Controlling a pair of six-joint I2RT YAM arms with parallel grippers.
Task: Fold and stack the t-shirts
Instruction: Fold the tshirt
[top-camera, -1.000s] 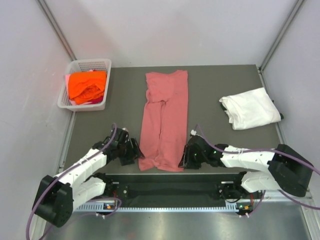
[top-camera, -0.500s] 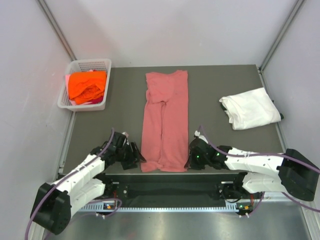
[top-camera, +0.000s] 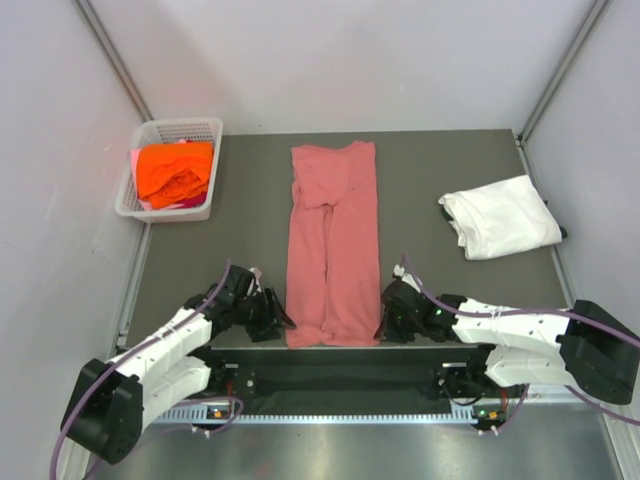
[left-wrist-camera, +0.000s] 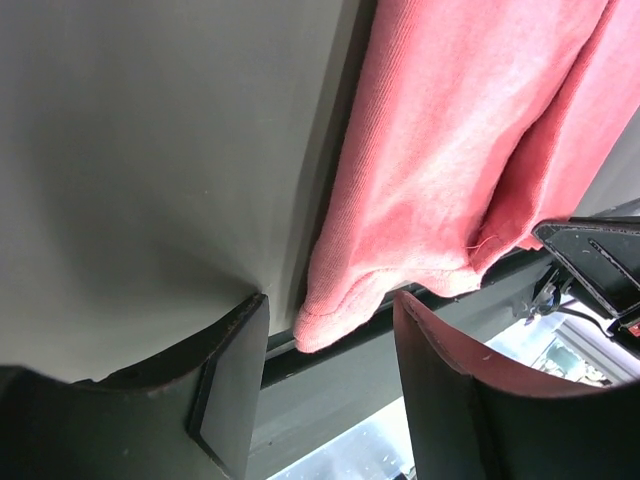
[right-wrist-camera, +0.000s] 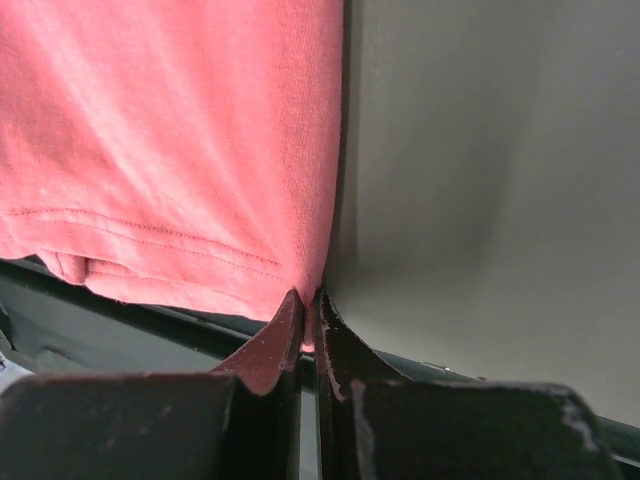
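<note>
Left gripper (left-wrist-camera: 328, 305), right gripper (right-wrist-camera: 308, 300) black — arm shells (top-camera: 510, 322) white, cables (top-camera: 222, 283) purple, lights (top-camera: 437, 313) seemingly green.

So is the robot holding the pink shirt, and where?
The right gripper pinches the pink shirt by its near right corner. The left gripper is open, holding nothing.

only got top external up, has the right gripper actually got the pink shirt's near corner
observer: yes, the right wrist view shows the right gripper shut on the pink t-shirt, pinching its edge right at the near hem.
operator: and the left one
observer: the left gripper is open. The hem corner sits in the gap between its jaws and is not pinched.
</note>
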